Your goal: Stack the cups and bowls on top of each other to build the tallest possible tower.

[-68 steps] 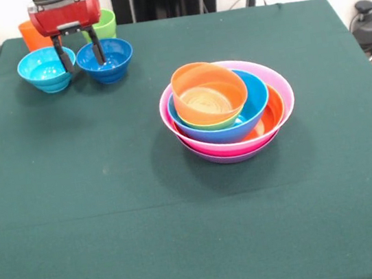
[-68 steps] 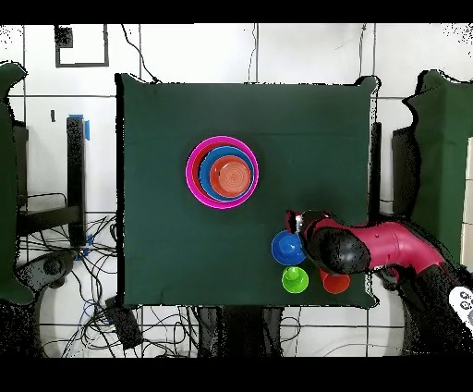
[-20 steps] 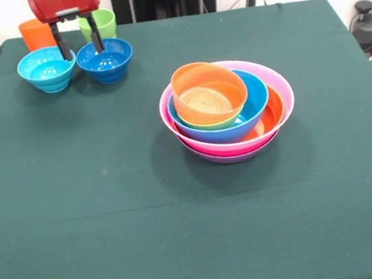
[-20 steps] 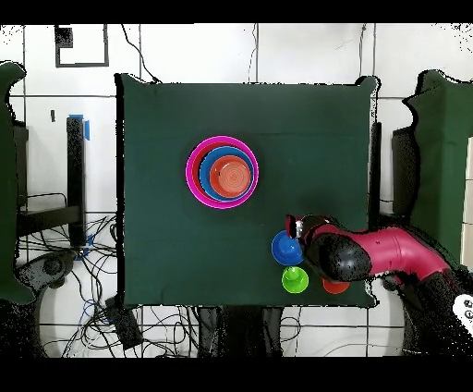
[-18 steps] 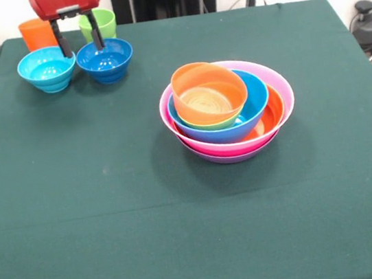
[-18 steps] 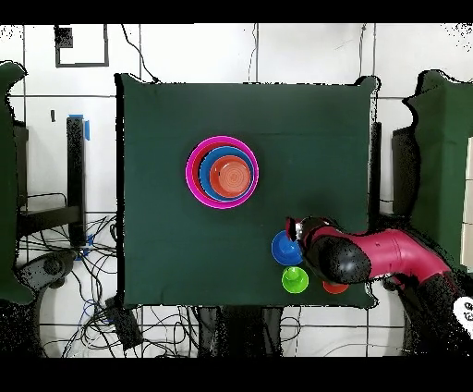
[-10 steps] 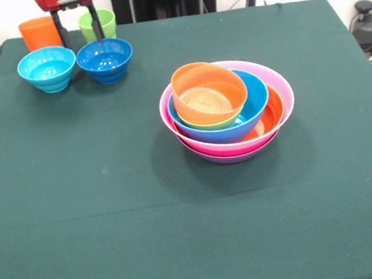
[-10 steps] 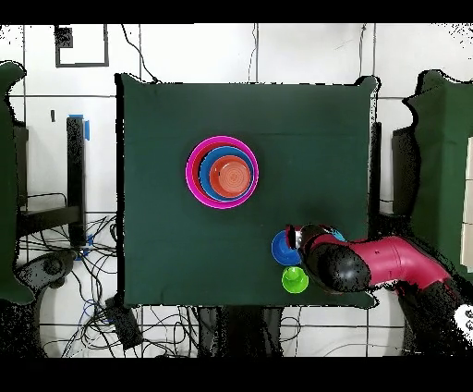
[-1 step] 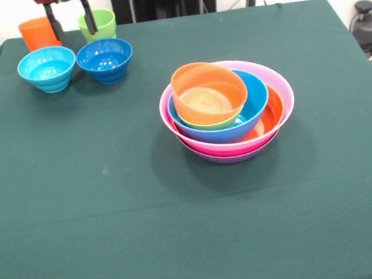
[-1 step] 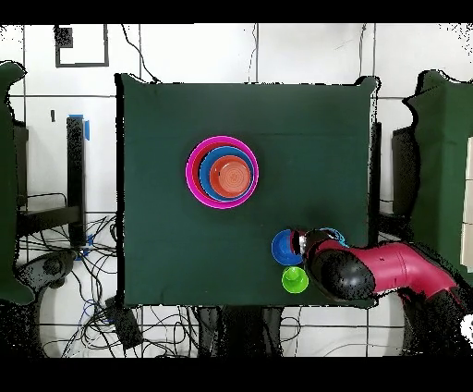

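The tower stands mid-table: a large pink bowl (image 9: 285, 92) over a purple one, holding an orange bowl, a blue bowl (image 9: 257, 95), a lime green one and a tilted small orange bowl (image 9: 209, 93) on top; from overhead the tower (image 10: 193, 172) shows as rings. At the far left stand a light blue bowl (image 9: 46, 67), a dark blue bowl (image 9: 104, 58), an orange cup (image 9: 34, 32) and a lime green cup (image 9: 103, 21). My gripper (image 9: 74, 30) hangs open and empty above the gap between the two small blue bowls, in front of the cups.
The green cloth table (image 9: 113, 212) ends just behind the cups. In the overhead view my arm (image 10: 379, 268) covers the orange cup and most of the light blue bowl; the dark blue bowl (image 10: 283, 246) and lime green cup (image 10: 294, 279) show beside it.
My gripper has risen from between the two small blue bowls and drawn back toward the cups, still open and empty. No bowl or cup moved.
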Controlling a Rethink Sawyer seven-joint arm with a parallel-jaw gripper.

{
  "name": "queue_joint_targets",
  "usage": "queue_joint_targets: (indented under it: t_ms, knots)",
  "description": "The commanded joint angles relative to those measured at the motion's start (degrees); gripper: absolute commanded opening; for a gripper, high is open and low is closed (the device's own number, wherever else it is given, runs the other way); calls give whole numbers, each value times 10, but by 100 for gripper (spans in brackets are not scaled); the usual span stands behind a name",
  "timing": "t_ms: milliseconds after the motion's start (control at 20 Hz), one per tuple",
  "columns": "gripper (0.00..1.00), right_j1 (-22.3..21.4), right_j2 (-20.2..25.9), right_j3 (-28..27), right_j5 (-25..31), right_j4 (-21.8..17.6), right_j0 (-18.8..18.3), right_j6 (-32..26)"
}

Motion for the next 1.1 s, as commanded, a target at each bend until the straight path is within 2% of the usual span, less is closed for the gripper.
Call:
queue_joint_targets:
  t_ms: [50, 500, 650, 850, 1100]
  knots:
    - [100, -32, -17, 33, 20, -41, 12, -74]
    - [100, -69, -28, 41, 17, -55, 24, -66]
    - [100, -61, -33, 33, 16, -61, 27, -64]
    - [100, -36, -58, 26, -6, -87, 50, -22]
    - [100, -32, -85, 29, -30, -106, 71, 13]
